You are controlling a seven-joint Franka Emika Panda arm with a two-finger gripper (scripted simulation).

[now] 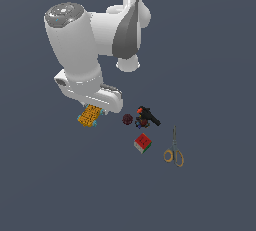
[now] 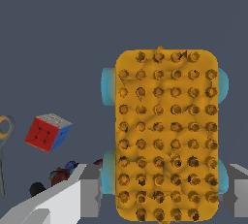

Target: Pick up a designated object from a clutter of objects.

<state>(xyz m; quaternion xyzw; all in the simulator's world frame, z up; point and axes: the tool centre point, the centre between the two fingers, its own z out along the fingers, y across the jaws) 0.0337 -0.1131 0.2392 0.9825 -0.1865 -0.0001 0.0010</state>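
Orange-yellow studded block point(image 2: 166, 136), rectangular, with light blue wheel knobs on its long sides; fills much of the wrist view, studded face toward the camera, lying between the two grey fingers point(image 2: 86, 191) of the gripper point(image 2: 162, 194). One finger close against the knobbed side, the other at the opposite side; block held between them: jaws set about block-width apart. In the exterior view, same block point(image 1: 89, 115) partly showing beneath the white gripper point(image 1: 95, 106), at the exterior view's left end of the clutter, held in the gripper, not just resting on the dark grey-blue floor point(image 1: 210, 195). Dark maroon ball point(image 1: 127, 119) near, toward the exterior view's right of the block. Black-and-red tool point(image 1: 146, 116) just beside the ball, farther right. Red-green-white cube point(image 1: 143, 143) apart from both, nearer the camera; also in the wrist view as a cube point(image 2: 47, 132) tilted on an edge. Yellow-handled scissors point(image 1: 174, 150) farthest to the exterior view's right, blades pointing away from the camera. White arm point(image 1: 95, 35) descending from above over the block.
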